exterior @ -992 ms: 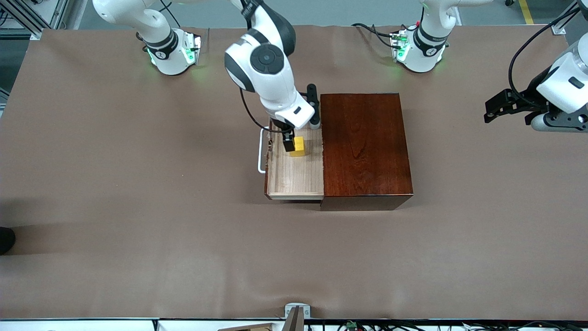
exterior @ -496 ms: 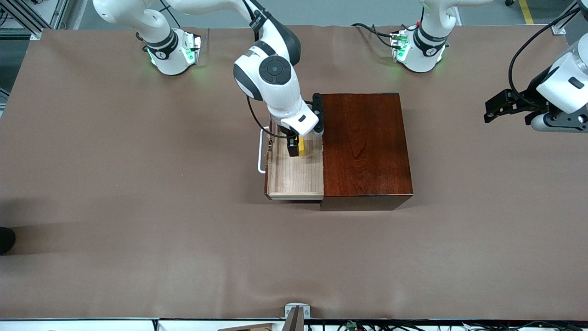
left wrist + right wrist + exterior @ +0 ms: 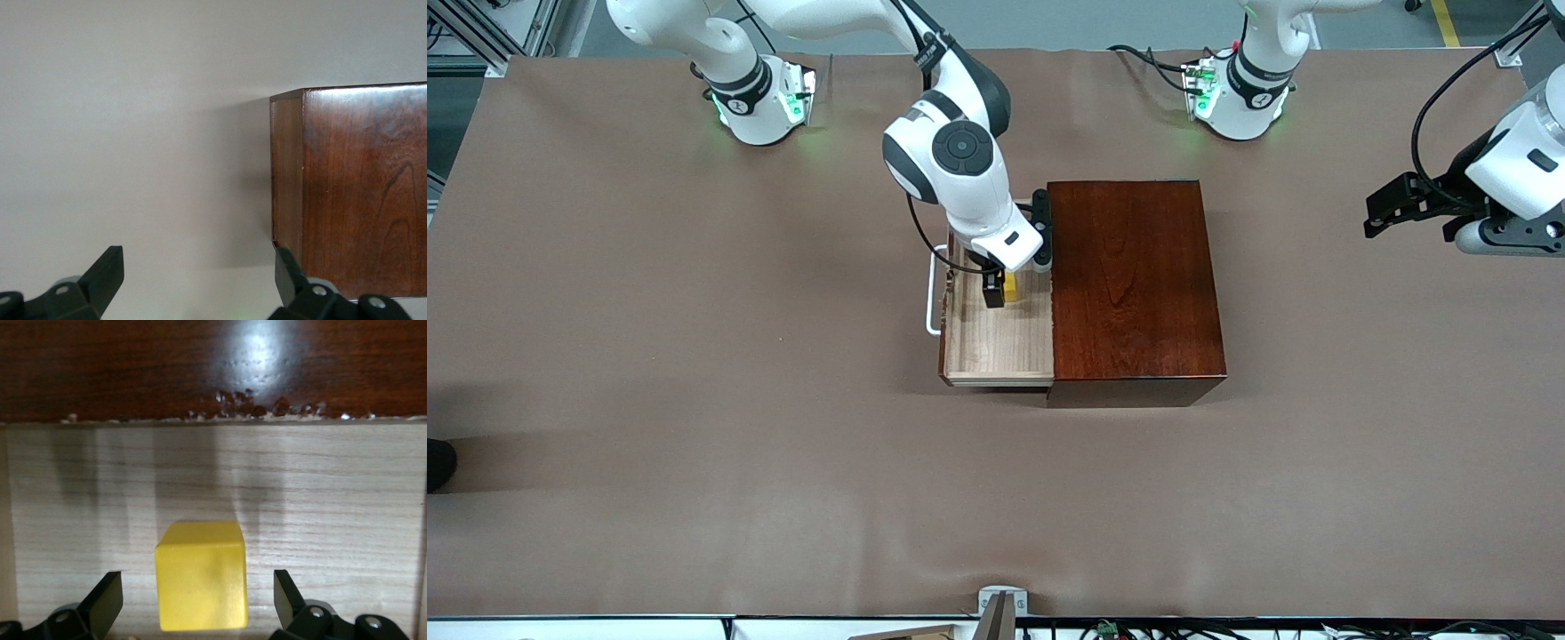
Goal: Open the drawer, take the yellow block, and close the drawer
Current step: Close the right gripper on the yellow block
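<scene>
Wooden box set mid-table. Drawer pulled out of box toward right arm's end of table; handle at its outer front. Yellow block seated on drawer floor, in part of drawer farther from front camera. Right gripper lowered into drawer, jaws spread, block between them, not touched. Left gripper held over bare table at left arm's end, well apart from box; arm waiting.
</scene>
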{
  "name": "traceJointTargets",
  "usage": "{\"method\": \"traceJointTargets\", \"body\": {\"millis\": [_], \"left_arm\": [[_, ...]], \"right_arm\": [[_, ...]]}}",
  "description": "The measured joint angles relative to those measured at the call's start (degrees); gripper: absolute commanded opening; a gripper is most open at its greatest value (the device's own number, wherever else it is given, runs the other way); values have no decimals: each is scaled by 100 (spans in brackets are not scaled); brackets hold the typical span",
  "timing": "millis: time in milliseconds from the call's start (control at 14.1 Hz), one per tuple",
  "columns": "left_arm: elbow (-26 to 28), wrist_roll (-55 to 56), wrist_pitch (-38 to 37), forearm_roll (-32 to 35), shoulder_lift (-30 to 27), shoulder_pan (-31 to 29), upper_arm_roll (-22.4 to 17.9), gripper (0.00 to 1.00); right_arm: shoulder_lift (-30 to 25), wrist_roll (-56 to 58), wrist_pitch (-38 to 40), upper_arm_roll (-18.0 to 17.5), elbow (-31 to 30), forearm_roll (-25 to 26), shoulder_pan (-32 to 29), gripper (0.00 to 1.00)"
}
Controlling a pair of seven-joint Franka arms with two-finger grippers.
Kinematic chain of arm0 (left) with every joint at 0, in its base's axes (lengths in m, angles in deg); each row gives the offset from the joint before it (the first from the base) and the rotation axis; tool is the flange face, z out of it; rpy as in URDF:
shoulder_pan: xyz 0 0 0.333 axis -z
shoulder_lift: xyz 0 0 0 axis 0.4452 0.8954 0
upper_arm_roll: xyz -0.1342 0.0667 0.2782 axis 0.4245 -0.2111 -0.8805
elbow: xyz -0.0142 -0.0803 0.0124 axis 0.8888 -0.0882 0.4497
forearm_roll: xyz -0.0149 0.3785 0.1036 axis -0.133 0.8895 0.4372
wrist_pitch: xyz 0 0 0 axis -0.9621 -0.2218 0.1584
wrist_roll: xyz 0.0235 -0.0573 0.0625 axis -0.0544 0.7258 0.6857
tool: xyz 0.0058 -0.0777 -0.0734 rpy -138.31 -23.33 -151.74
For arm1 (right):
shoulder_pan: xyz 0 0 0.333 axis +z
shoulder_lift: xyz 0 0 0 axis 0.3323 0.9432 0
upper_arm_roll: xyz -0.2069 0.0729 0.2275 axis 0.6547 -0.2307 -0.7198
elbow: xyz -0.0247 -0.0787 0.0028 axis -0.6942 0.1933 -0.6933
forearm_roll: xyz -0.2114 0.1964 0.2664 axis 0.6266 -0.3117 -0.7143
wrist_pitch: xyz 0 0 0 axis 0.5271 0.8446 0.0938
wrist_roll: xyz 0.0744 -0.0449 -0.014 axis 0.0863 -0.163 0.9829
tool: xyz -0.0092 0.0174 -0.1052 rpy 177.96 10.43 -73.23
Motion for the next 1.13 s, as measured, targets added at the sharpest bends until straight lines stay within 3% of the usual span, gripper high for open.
{"method": "traceJointTargets", "body": {"millis": [212, 283, 354, 1133], "left_arm": [[3, 1, 0, 4, 5, -23, -7, 100], [5, 1, 0, 7, 6, -49, -15, 100], [6, 1, 0, 7, 8, -69, -25, 100], [8, 1, 2, 7, 40, -82, -4, 100]], "right_arm": [[175, 0, -188, 0, 0, 0, 4, 100], [220, 0, -225, 0, 0, 0, 6, 33], [251, 0, -272, 0, 0, 0, 7, 0], [215, 2, -267, 9, 116, 2, 41, 0]]}}
